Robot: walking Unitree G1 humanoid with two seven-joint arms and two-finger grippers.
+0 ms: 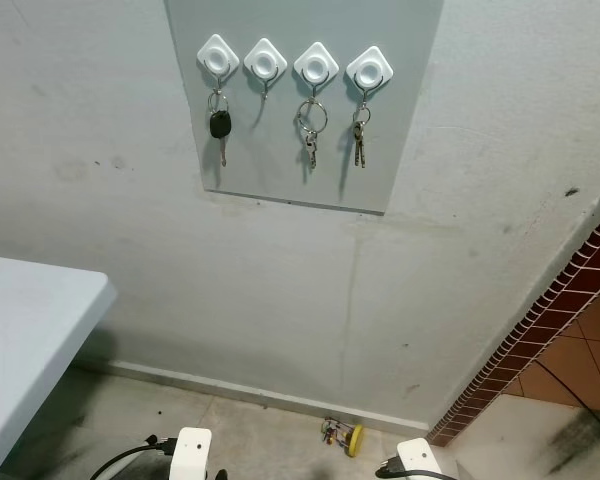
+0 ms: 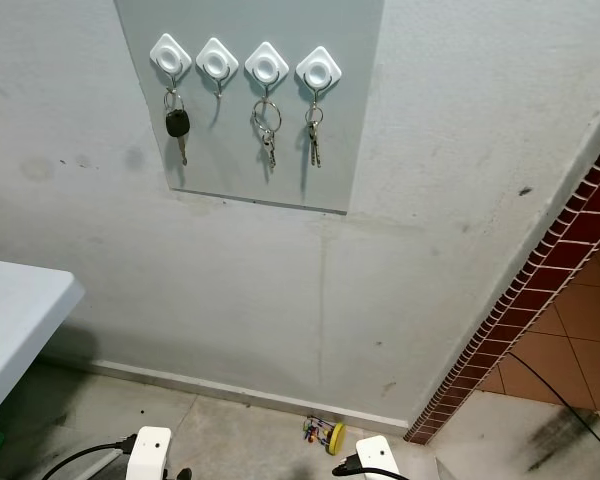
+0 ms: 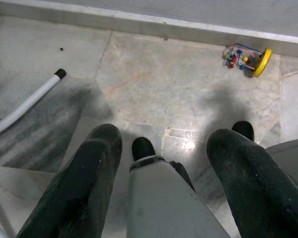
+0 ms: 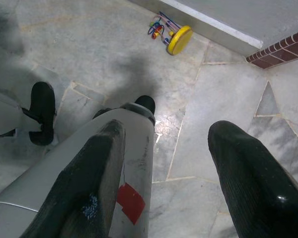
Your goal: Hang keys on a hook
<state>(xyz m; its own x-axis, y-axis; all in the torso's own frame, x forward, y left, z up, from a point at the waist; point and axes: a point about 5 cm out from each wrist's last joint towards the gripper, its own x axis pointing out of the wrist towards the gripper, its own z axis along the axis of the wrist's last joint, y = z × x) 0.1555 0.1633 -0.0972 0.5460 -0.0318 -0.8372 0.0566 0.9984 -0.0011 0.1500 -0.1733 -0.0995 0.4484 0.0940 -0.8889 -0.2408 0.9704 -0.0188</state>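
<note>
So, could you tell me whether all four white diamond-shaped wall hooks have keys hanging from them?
No, the second white diamond-shaped hook from the left hangs bare, while the other three carry keys.

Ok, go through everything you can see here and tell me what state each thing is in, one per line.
First hook: holds the car key.
Second hook: bare.
Third hook: holds a key ring with keys.
Fourth hook: holds a key bunch.
Toy: lying on the floor by the wall.
Left claw: open, holding nothing.
Right claw: open, holding nothing.
</note>
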